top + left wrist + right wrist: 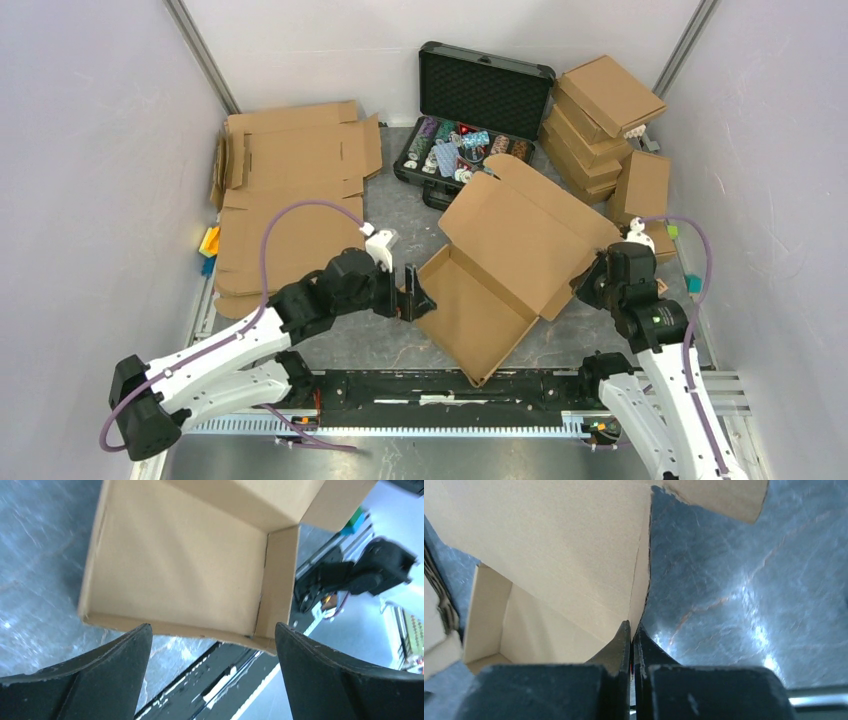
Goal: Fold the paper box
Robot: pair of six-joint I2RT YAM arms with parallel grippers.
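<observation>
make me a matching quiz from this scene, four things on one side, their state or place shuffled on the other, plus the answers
Things
1. left gripper
2. right gripper
3. paper box
4. black case

States or places
A. foam-lined, standing open at the back
B. shut, tips at the edge of a cardboard flap
C. wide open, facing the low wall of the folded tray
D. half folded in the middle, tray walls up, big flap raised

Pairs: 1-C, 2-B, 3-D, 4-A
</observation>
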